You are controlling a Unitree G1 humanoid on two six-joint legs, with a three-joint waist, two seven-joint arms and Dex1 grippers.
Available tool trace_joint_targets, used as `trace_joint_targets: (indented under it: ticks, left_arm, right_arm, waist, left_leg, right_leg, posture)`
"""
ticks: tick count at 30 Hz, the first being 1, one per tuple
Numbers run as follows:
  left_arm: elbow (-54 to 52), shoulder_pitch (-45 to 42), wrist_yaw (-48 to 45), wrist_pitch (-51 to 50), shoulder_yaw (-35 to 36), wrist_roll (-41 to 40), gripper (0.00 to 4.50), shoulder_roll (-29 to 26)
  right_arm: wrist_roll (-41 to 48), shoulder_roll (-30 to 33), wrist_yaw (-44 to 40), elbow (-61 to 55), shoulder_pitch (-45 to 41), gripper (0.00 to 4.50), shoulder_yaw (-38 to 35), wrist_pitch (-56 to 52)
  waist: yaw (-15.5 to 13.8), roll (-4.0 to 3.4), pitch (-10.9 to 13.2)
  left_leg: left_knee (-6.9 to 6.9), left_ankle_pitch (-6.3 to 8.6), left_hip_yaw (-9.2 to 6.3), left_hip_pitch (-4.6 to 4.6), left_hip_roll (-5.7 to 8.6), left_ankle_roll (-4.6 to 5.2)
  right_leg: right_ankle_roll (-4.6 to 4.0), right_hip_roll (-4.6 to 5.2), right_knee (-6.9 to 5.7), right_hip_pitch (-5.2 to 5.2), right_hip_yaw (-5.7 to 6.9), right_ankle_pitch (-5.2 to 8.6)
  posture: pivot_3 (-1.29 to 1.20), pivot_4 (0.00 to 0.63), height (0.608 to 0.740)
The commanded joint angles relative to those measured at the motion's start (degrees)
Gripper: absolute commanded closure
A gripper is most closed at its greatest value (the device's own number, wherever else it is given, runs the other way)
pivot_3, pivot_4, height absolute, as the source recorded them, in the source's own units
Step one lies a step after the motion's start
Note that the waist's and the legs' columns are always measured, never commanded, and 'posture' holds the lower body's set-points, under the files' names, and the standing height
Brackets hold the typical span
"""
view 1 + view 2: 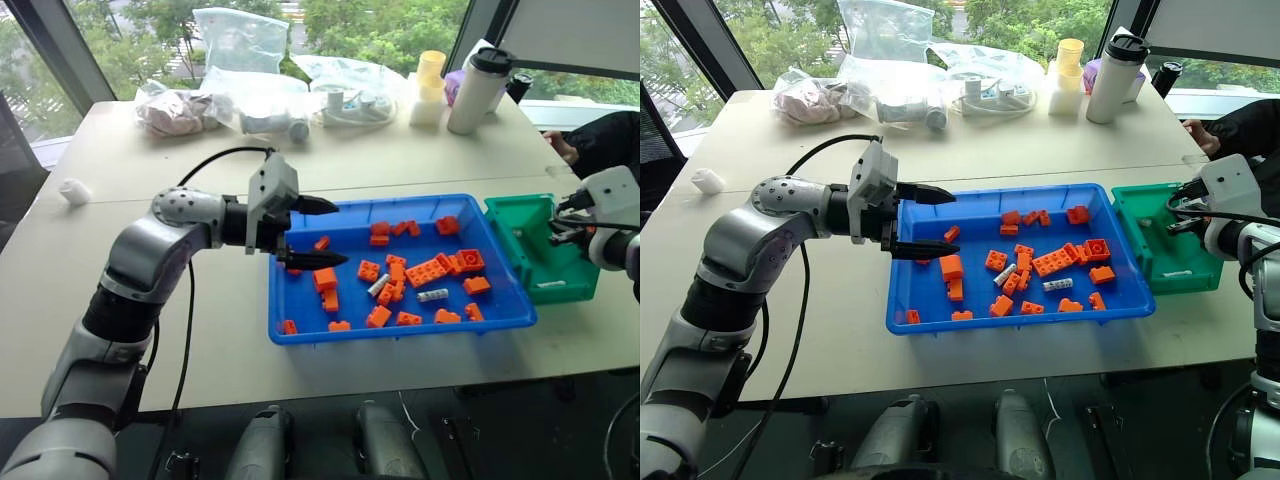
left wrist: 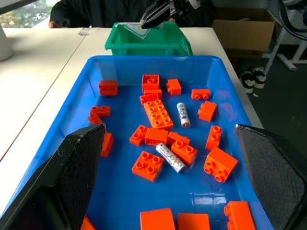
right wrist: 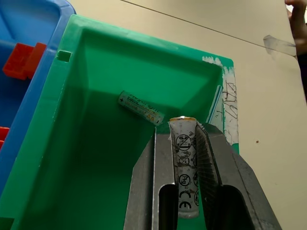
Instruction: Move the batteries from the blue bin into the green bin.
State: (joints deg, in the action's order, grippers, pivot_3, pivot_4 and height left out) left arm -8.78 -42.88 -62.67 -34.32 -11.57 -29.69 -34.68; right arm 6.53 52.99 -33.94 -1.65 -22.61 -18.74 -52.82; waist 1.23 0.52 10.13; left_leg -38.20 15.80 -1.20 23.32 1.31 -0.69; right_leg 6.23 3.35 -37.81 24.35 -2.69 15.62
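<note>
A: Where's the right gripper (image 3: 184, 143)?
B: Over the green bin (image 3: 96, 158), fingers clamped on a battery (image 3: 184, 167). Another battery (image 3: 140, 108) lies on that bin's floor.
A: And the left gripper (image 1: 315, 232)?
B: Spread wide, nothing in it, at the blue bin's (image 1: 400, 330) end farthest from the green bin. Two batteries (image 2: 170, 157) lie in the blue bin among orange bricks (image 2: 158, 114).

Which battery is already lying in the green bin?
The loose battery on the green bin floor; another is clamped in the right end effector, and two lie in the blue bin.
</note>
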Motion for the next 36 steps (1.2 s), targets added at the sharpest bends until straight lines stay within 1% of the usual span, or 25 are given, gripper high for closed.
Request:
trace_joint_targets:
  ticks: [1, 3, 4, 5, 7, 11, 13, 15, 17, 19, 20, 22, 24, 26, 28, 31, 32, 33, 36]
  left_arm:
    - [0.01, -1.34, -0.96, 1.32, 0.76, 0.82, 0.0, 0.14]
    - [-0.4, -1.16, -1.18, 1.03, 1.09, 0.94, 0.0, -0.1]
    - [-0.74, -1.04, -1.23, 0.76, 1.33, 0.9, 0.0, -0.31]
    - [-1.09, -0.92, -1.23, 0.47, 1.57, 0.82, 0.0, -0.52]
    - [-1.64, -0.71, -1.08, 0.02, 2.02, 0.73, 0.0, -0.99]
    - [-2.89, -0.13, -0.84, -0.74, 2.8, 0.32, 0.0, -2.15]
    - [-4.17, 0.45, -0.92, -1.62, 3.41, -0.18, 0.0, -3.12]
    - [-6.06, 1.16, -1.76, -3.42, 3.89, -1.29, 0.0, -4.75]
    - [-7.87, 1.93, -2.27, -4.79, 4.26, -2.1, 0.0, -6.35]
    - [-9.44, 2.83, -2.75, -4.98, 3.97, -1.54, 0.0, -8.28]
    - [-10.29, 3.5, -3.07, -4.7, 3.45, -0.6, 0.0, -9.63]
    - [-11.21, 4.31, -3.39, -4.08, 2.61, 0.78, 0.0, -11.38]
    - [-11.55, 5.05, -3.45, -2.46, 1.39, 3.2, 0.0, -12.84]
    - [-12.04, 5.71, -2.79, -2.49, 1.68, 3.52, 0.0, -13.03]
    - [-13.12, 6.48, -1.82, -3.5, 2.73, 2.83, 0.0, -12.79]
    - [-14.46, 7.82, -0.7, -4.5, 3.69, 2.12, 0.0, -12.66]
    - [-14.88, 8.2, -0.33, -4.89, 3.96, 1.8, 0.0, -12.58]
    - [-15.16, 8.42, -0.09, -5.14, 4.13, 1.59, 0.0, -12.52]
    - [-15.48, 8.87, 0.47, -5.26, 4.31, 1.61, 0.0, -12.24]
  right_arm:
    - [-0.32, 1.1, 1.71, 0.58, -1.09, 4.48, -1.34, 1.68]
    - [-0.16, 1.72, 0.94, 1.54, -0.89, 3.44, -0.17, 2.35]
    - [-0.29, 1.82, 1.04, 1.98, -1.21, 3.09, 0.28, 2.8]
    - [-0.28, 2.02, 0.92, 2.24, -1.6, 2.5, 0.67, 3.1]
    - [-0.02, 2.21, 0.81, 2.47, -2.97, 1.59, 1.02, 4.2]
    - [1.84, 2.11, -0.72, 1.54, -5.59, 1.59, 1.08, 5.56]
    - [6.65, 2.28, -6.25, -2.86, -5.64, 1.59, 1.83, 3.29]
    - [11.97, 3.15, -13.33, -9.43, -3.83, 1.59, 3.6, 2.49]
    - [16.01, 3.9, -18.61, -14.53, -2.13, 1.59, 5.32, 2.31]
    - [18.24, 4.12, -21.55, -16.74, -1.81, 1.59, 7.66, 2.07]
    - [18.73, 3.97, -22.79, -17.5, -2.22, 1.59, 10.34, 1.98]
    - [18.88, 3.84, -24.04, -18.18, -2.86, 1.59, 13.87, 2.21]
    - [18.33, 2.49, -23.47, -18.17, -4.34, 1.59, 17.42, 1.87]
    - [18.6, -1.73, -18.91, -18.43, -7.05, 1.59, 21.06, -4.08]
    - [20.76, -7.65, -13.63, -19.17, -9.28, 1.59, 21.22, -11.66]
    - [20.58, -7.9, -12.88, -22.4, -9.02, 0.78, 23.09, -13.09]
    - [20.63, -7.58, -12.81, -23.2, -9.02, 0.29, 23.77, -13.4]
    - [20.8, -7.47, -12.62, -23.61, -9.11, 0.05, 24.11, -13.83]
    - [20.42, -6.48, -12.3, -24.93, -9.73, 0.05, 27.28, -15.28]
  waist:
    - [-0.26, 0.0, 0.0]
    - [-0.5, 0.0, 0.0]
    - [-0.56, 0.0, 0.0]
    - [-0.56, 0.0, 0.0]
    - [-0.46, 0.0, 0.0]
    - [-0.22, 0.0, 0.0]
    - [-0.25, 0.0, 0.0]
    - [-0.22, 0.0, 0.0]
    - [-0.25, 0.0, 0.0]
    - [-0.3, 0.02, 0.01]
    - [-0.31, 0.03, 0.01]
    - [-0.35, 0.03, 0.01]
    - [-0.58, 0.03, 0.01]
    - [-0.46, 0.04, 0.01]
    - [-0.19, 0.08, 0.0]
    - [-0.66, 0.06, 0.01]
    - [-0.77, 0.06, 0.01]
    - [-0.79, 0.07, 0.01]
    - [-0.64, 0.08, 0.01]
  left_leg:
    - [-0.01, 0.0, 0.0, 0.01, 0.01, 0.0]
    - [-0.05, 0.0, 0.01, 0.03, 0.03, 0.0]
    - [-0.06, 0.0, 0.0, 0.04, 0.04, 0.0]
    - [-0.06, 0.0, 0.0, 0.05, 0.05, 0.0]
    - [-0.06, 0.0, 0.0, 0.04, 0.06, 0.0]
    - [-0.04, 0.0, 0.0, 0.03, 0.03, 0.0]
    - [-0.04, 0.0, -0.02, 0.03, 0.02, 0.0]
    - [-0.03, 0.0, -0.03, 0.03, -0.02, 0.0]
    - [-0.03, 0.01, -0.04, 0.03, -0.02, 0.01]
    - [-0.04, 0.01, -0.06, 0.05, -0.03, 0.01]
    - [-0.04, 0.01, -0.06, 0.05, -0.03, 0.01]
    - [-0.06, 0.01, -0.06, 0.04, -0.02, 0.01]
    - [-0.06, 0.01, -0.07, 0.04, -0.01, 0.01]
    - [-0.07, 0.01, -0.06, 0.04, 0.0, 0.01]
    - [-0.06, 0.0, -0.06, 0.04, -0.02, 0.0]
    - [-0.04, 0.0, -0.14, 0.16, -0.05, -0.01]
    - [-0.04, 0.0, -0.19, 0.18, -0.01, -0.01]
    - [-0.04, 0.0, -0.2, 0.18, 0.01, -0.01]
    - [-0.1, 0.0, -0.18, 0.18, 0.07, 0.0]
  right_leg:
    - [0.0, 0.01, 0.0, 0.0, 0.0, 0.0]
    - [0.0, 0.04, 0.01, 0.0, 0.0, 0.0]
    - [0.0, 0.04, 0.01, 0.0, 0.0, 0.0]
    - [0.0, 0.06, 0.01, 0.0, 0.0, 0.0]
    - [0.0, 0.07, 0.01, 0.0, 0.0, 0.0]
    - [0.0, 0.04, 0.0, 0.01, 0.0, 0.0]
    - [0.0, 0.02, 0.0, 0.01, 0.01, 0.0]
    - [0.0, -0.01, 0.01, 0.01, 0.01, 0.0]
    - [0.0, -0.01, 0.01, 0.0, 0.01, 0.0]
    - [0.0, -0.02, 0.02, 0.0, 0.02, 0.0]
    - [0.01, -0.02, 0.02, 0.0, 0.02, 0.0]
    - [0.01, 0.0, 0.02, -0.02, 0.02, 0.0]
    - [0.0, 0.01, 0.03, -0.02, 0.03, 0.01]
    - [0.0, 0.02, 0.04, -0.02, 0.04, 0.01]
    - [0.0, 0.02, 0.03, -0.02, 0.03, 0.0]
    - [-0.02, -0.01, -0.07, 0.16, 0.04, 0.01]
    - [-0.02, 0.02, -0.06, 0.16, 0.07, 0.01]
    - [-0.02, 0.06, -0.04, 0.14, 0.1, 0.01]
    - [-0.01, 0.14, 0.01, 0.07, 0.12, 0.01]
  posture:
    - [0.0, 0.15, 0.74]
    - [0.0, 0.15, 0.74]
    - [0.0, 0.15, 0.74]
    - [0.0, 0.15, 0.74]
    - [0.0, 0.15, 0.74]
    - [0.0, 0.15, 0.74]
    - [0.0, 0.15, 0.74]
    - [0.0, 0.15, 0.74]
    - [0.0, 0.15, 0.74]
    - [0.0, 0.15, 0.74]
    - [0.0, 0.15, 0.74]
    - [0.0, 0.15, 0.74]
    - [0.0, 0.15, 0.74]
    - [0.0, 0.15, 0.74]
    - [0.0, 0.15, 0.74]
    - [0.0, 0.15, 0.74]
    - [0.0, 0.15, 0.74]
    - [0.0, 0.15, 0.74]
    - [0.0, 0.15, 0.74]
